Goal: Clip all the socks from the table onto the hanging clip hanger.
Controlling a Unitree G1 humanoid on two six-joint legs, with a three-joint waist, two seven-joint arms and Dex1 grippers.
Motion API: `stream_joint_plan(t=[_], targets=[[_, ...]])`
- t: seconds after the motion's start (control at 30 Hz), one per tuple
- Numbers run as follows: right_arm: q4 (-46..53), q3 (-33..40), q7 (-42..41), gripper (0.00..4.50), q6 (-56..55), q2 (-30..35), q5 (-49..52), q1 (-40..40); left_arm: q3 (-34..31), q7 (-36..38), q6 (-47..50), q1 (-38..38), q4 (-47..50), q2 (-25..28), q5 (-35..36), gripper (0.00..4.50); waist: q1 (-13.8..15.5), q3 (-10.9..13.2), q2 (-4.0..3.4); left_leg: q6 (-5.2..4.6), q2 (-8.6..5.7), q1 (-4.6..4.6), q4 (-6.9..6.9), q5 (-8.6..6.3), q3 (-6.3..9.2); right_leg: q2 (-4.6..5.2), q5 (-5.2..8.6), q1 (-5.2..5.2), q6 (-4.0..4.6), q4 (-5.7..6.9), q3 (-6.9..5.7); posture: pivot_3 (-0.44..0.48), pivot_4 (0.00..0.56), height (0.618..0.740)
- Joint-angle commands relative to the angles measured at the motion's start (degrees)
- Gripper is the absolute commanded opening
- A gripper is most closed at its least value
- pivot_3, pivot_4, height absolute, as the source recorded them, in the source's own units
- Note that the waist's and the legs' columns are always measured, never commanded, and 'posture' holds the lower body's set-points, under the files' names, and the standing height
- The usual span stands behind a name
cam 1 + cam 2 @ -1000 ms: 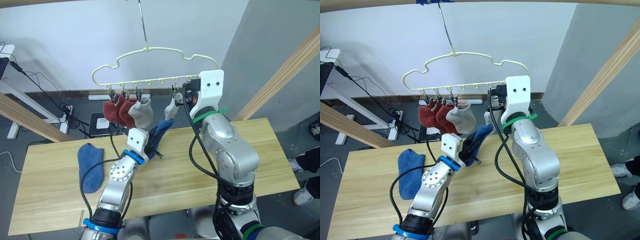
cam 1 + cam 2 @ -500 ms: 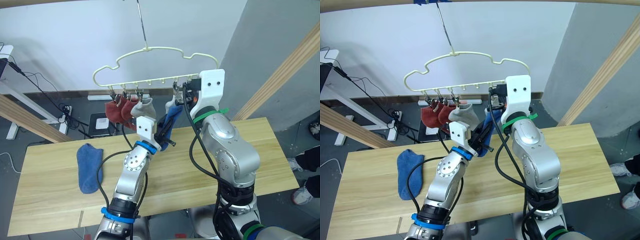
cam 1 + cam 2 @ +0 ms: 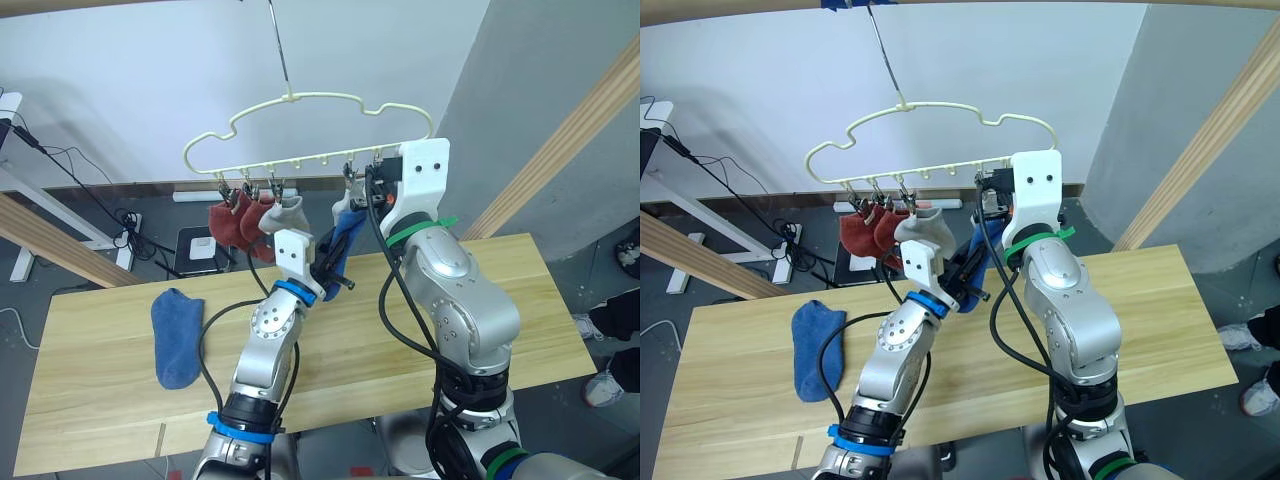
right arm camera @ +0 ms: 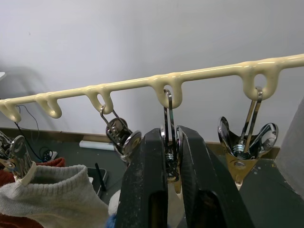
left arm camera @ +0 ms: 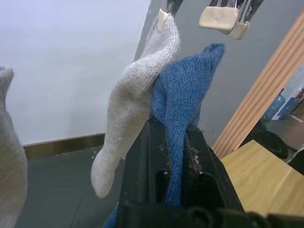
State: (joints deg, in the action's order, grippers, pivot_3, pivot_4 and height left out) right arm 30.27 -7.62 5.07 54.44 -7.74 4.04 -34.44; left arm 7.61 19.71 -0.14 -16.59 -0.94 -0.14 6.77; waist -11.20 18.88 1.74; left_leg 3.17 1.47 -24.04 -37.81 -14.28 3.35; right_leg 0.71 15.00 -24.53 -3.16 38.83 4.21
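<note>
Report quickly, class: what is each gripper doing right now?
Left gripper: shut on the blue sock.
Right gripper: shut on a metal clip of the clip hanger.

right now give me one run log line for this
left gripper: shut on blue sock, raised to hanger | right gripper: shut on clip | four socks hung | one blue sock on table

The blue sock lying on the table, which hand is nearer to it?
Left. The left hand is raised beside the hanger, right of that blue sock; the right hand is farther right, at the clips.
</note>
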Motion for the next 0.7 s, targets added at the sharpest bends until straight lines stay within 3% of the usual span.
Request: stream_joint_plan(t=[0.03,0.7], targets=[[2.8,-0.6,-0.1,0.05,0.0,-1.4,0.7,-0.6,0.5,0.5,-0.1,-0.7,0.5,-0.8,1.2,0.04,0.0,0.0,0.00,0.00,0.00,0.00,0.00,0.00,0.00,0.00,0.00,0.00,0.00,0.00,0.00,-0.276,0.311,0.740],[3.0,-1.0,-0.2,0.05,0.6,-1.3,0.7,-0.1,-0.1,-0.5,0.7,-1.8,1.6,-2.4,2.5,0.04,0.0,0.0,0.00,0.00,0.00,0.00,0.00,0.00,0.01,-0.03,0.00,0.00,-0.01,-0.01,0.00,-0.272,0.312,0.740]])
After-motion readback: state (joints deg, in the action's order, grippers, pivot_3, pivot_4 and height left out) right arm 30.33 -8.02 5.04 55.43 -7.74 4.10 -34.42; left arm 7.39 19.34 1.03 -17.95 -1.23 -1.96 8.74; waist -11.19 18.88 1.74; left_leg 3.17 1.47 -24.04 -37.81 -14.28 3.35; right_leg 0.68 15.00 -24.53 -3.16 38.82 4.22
